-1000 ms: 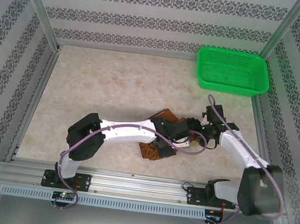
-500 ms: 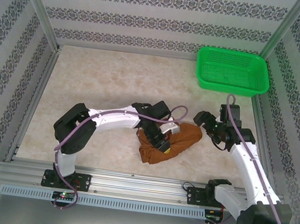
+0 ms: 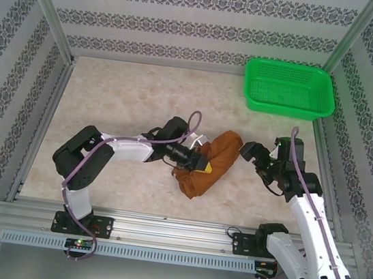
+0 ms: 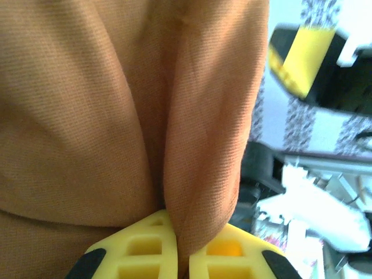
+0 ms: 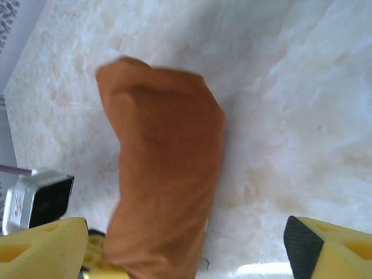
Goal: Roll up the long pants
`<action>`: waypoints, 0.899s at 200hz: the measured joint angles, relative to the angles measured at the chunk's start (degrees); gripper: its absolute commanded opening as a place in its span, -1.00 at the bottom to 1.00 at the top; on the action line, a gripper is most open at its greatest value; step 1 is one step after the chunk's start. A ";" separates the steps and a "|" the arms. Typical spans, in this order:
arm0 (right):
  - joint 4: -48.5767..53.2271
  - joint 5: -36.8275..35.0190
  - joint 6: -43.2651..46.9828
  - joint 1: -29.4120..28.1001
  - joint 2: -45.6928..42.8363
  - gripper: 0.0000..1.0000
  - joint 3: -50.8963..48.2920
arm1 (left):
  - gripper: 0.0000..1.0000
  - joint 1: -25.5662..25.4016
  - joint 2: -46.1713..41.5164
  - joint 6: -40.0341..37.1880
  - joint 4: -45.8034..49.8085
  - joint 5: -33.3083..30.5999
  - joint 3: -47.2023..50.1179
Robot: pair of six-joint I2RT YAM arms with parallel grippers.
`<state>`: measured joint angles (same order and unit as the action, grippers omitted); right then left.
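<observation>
The long pants [image 3: 214,162] lie as a thick rust-brown roll on the pale table [image 3: 122,103], near the middle. My left gripper [image 3: 202,163] reaches in from the left and is shut on a fold of the roll. In the left wrist view the yellow fingers [image 4: 145,250] pinch the brown cloth [image 4: 87,116] between them. My right gripper [image 3: 252,152] stands open just right of the roll's upper end, apart from it. In the right wrist view the roll [image 5: 165,174] sits ahead of the wide-apart fingertips [image 5: 40,247], nearer the left one.
A green basket [image 3: 289,90] stands at the back right corner. Patterned walls and metal posts [image 3: 44,17] close in the table. A metal rail [image 3: 161,229] runs along the near edge by the arm bases.
The right gripper has drawn back to the right, away from the cloth. The left arm has lifted a little and turned the bundle, which now lies more upright as a tighter roll.
</observation>
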<state>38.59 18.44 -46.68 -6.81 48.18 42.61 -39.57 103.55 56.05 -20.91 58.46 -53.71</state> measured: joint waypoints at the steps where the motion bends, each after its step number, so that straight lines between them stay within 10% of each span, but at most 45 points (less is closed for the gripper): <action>1: -0.07 0.11 -0.09 -0.09 0.02 0.77 -0.09 | -1.00 0.04 0.02 0.31 -0.39 -0.04 0.15; 96: -12.04 4.68 -3.98 -6.25 11.26 0.95 -3.08 | -1.00 1.81 10.29 33.27 -47.67 -7.13 11.26; 180: -22.82 10.75 -4.61 -6.60 19.23 0.95 -4.66 | -1.00 2.45 7.69 39.06 -52.57 -10.60 12.98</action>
<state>15.77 29.19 -51.29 -13.41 67.42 37.95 -37.12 111.24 95.11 -73.47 47.86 -40.73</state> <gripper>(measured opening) 0.976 0.078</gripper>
